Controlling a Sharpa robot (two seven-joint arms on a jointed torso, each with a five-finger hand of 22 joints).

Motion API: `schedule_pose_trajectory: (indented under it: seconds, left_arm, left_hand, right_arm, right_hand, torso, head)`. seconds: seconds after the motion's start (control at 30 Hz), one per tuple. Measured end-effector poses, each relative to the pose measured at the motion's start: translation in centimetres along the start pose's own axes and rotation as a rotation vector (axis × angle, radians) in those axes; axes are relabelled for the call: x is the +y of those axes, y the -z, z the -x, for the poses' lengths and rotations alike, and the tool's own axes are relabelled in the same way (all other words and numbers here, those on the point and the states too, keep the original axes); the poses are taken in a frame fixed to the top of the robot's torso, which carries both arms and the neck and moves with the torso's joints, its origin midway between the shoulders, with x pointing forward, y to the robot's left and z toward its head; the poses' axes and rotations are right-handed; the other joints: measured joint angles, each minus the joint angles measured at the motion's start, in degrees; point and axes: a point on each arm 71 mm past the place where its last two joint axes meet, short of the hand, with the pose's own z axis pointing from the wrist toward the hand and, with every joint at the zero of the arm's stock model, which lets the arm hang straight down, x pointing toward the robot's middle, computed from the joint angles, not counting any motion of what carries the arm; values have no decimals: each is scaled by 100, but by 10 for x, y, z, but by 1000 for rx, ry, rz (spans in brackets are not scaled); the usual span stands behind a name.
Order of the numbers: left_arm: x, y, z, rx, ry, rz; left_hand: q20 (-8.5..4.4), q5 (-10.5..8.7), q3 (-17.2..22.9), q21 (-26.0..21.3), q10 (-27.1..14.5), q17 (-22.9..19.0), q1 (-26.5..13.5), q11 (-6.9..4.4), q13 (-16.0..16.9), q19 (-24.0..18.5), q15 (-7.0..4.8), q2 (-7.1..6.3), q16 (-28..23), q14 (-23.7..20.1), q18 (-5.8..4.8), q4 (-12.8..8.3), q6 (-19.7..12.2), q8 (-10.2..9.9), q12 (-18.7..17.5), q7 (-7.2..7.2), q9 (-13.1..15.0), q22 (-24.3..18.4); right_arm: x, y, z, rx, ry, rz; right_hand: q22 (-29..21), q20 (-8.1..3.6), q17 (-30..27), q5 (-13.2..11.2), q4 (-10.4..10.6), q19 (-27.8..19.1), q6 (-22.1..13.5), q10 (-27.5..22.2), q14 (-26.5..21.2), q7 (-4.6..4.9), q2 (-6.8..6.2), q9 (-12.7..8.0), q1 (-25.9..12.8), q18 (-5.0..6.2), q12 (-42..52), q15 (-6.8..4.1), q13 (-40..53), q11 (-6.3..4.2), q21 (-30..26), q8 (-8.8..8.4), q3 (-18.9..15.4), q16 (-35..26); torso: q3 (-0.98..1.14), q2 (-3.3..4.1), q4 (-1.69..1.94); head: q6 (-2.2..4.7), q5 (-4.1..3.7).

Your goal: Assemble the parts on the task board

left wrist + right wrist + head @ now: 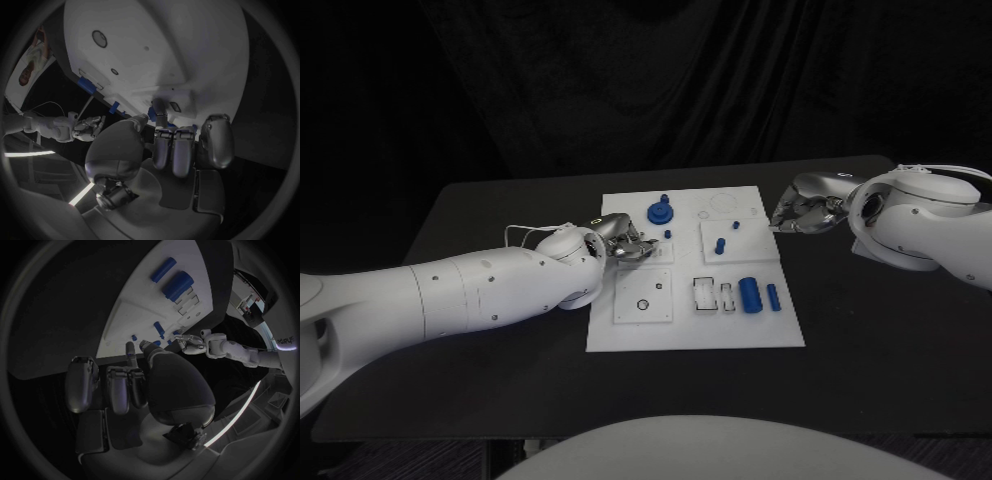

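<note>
Clearly the job is only partly done: on the white board [692, 335] in the middle of the black table [488, 210], a blue knob [659, 211] and a few small pegs [720, 243] stand upright, while two blue cylinders [750, 295] lie loose near the right edge. The left hand [620, 243] hovers over the board's left part, fingers curled together, whether pinching a piece I cannot tell; the right hand [798, 215] waits at the board's right edge, fingers curled on nothing, with bare table beyond.
</note>
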Motion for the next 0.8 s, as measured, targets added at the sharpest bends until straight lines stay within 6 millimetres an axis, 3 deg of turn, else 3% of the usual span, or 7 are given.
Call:
schedule_pose_trajectory:
  seconds: [0.2,0.47,0.8]
  left_arm:
    - [1,1,0,1,1,-3]
    - [2,0,0,-1,0,-3]
    - [3,0,0,-2,-1,-2]
  left_hand:
    - [0,0,-40,0,0,3,-81,0,0,0,0,19,0,0,0,8,0,0,0,0,0,0]
    - [0,0,-239,-23,0,5,-507,0,0,0,0,340,0,0,0,16,40,-42,0,5,35,0]
    - [0,0,-291,-45,0,4,-550,0,0,0,0,385,0,0,0,6,62,-43,0,0,47,0]
  right_arm:
    - [0,0,0,2,1,-2]
    - [0,0,0,5,1,-4]
    - [-1,0,-1,9,2,-7]
  right_hand:
    - [0,0,0,0,-16,0,0,0,0,0,0,0,0,0,0,0,0,0,0,0,16,0]
    - [-1,0,0,0,-41,0,18,0,0,-18,0,4,0,0,0,0,-1,0,0,0,21,0]
    - [-1,0,0,0,-47,0,20,0,0,-21,0,4,0,0,0,0,-1,0,-29,0,16,0]
  torso:
    - [0,1,1]
    - [-1,1,-3]
    - [-2,-4,-8]
  head:
    - [0,9]
    - [0,23]
    - [0,19]
